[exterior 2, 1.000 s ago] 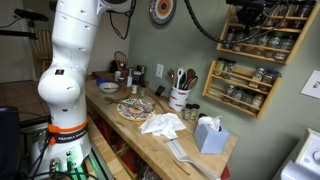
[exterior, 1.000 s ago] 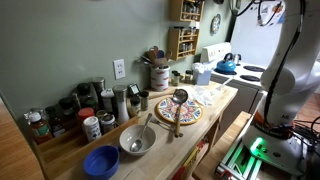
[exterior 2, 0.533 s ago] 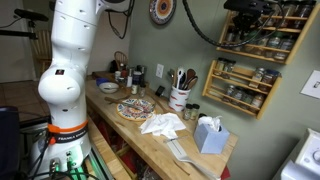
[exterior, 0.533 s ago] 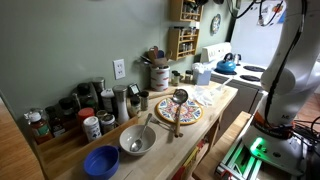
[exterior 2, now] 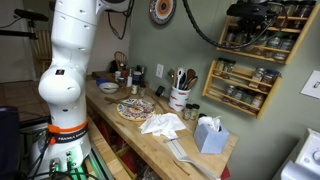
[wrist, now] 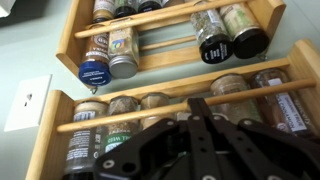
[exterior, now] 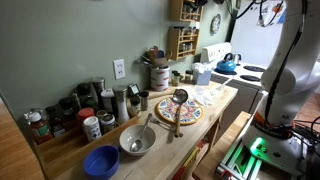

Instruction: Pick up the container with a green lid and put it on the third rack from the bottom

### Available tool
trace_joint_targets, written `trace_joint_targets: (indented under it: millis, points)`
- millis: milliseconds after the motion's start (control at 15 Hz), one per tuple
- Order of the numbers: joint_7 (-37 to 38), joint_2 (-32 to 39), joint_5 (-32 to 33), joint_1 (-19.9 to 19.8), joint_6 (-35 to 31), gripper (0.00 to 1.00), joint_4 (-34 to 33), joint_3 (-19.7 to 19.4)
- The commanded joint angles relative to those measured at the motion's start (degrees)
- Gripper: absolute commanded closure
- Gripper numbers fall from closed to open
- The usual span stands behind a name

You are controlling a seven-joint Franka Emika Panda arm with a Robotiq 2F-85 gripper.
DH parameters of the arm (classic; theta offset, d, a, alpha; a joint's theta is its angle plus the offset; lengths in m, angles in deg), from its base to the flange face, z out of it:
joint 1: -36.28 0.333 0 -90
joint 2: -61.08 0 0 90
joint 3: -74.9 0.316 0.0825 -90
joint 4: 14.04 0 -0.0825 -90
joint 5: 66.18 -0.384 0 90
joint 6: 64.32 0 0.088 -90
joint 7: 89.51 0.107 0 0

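The brown wooden spice rack point(wrist: 170, 45) fills the wrist view, two of its tiers lined with small jars. It also hangs on the wall in both exterior views point(exterior: 183, 35) point(exterior 2: 262, 40). My gripper point(wrist: 200, 102) is close in front of the lower visible tier, its black fingers drawn together and pointing at a jar point(wrist: 160, 105) behind the rail. In an exterior view it is high up at the rack's upper part point(exterior 2: 250, 12). I see jars with blue point(wrist: 93, 72), silver point(wrist: 122, 66) and black point(wrist: 213, 48) lids. No green lid shows.
A white utensil crock point(exterior 2: 179, 98) stands on the wooden counter point(exterior: 215, 110) below the rack. There are also a patterned plate point(exterior: 178, 110), a white bowl point(exterior: 137, 140), a blue bowl point(exterior: 101, 161), a tissue box point(exterior 2: 210, 134) and several jars along the wall point(exterior: 75, 112).
The gripper has shifted slightly in front of the upper rack; nothing else has moved.
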State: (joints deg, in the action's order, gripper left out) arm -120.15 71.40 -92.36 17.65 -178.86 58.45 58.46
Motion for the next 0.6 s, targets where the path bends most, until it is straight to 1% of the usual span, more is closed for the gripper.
trace_joint_targets:
  millis: [0,133,333,533]
  points:
    - [-0.3,-1.8,-0.9,0.3,-3.0,1.0,2.7,0.2]
    - [0.0,-1.9,-1.7,0.2,-2.7,1.0,2.5,0.4]
    - [0.8,-1.9,-2.9,0.3,-4.2,1.0,2.4,0.5]
    - [1.3,-1.6,-3.8,0.5,-7.8,1.0,2.7,0.8]
